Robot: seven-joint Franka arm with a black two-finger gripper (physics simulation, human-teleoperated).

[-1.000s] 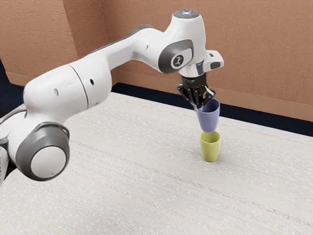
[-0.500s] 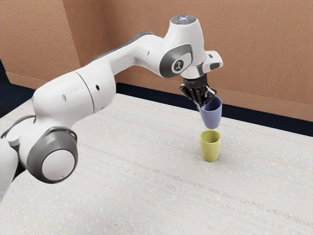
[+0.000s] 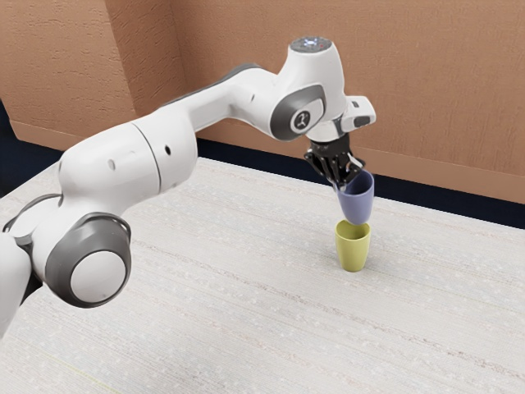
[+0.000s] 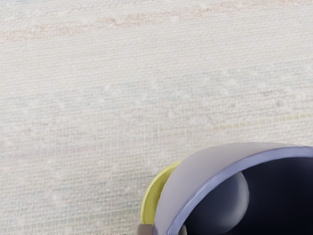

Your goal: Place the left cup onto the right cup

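You are in the placing step: your gripper [image 3: 344,177] has its fingers clamped on the rim of the purple cup [image 3: 357,200], one finger inside the mouth and one outside as far as the exterior view lets you judge, and the cup hangs clear of the table [image 3: 205,287]. The yellow cup [image 3: 353,246] stands upright on the table directly at 6 o'clock from the purple one, whose base sits right at the yellow mouth; you cannot tell whether they touch. The purple cup leans a little, its mouth tipped toward 11 o'clock. From the wrist view, the purple cup's [image 4: 210,181] wall covers most of the yellow cup's [image 4: 152,197] rim, so the two look roughly, though perhaps not exactly, centred. Your next move probably calls for a straight, slow descent toward 6 o'clock until the purple cup seats, then parting the fingers. The lean could catch the yellow rim and tip it. Nothing else stands near; the wall [image 3: 459,82] lies well apart at 12 o'clock.
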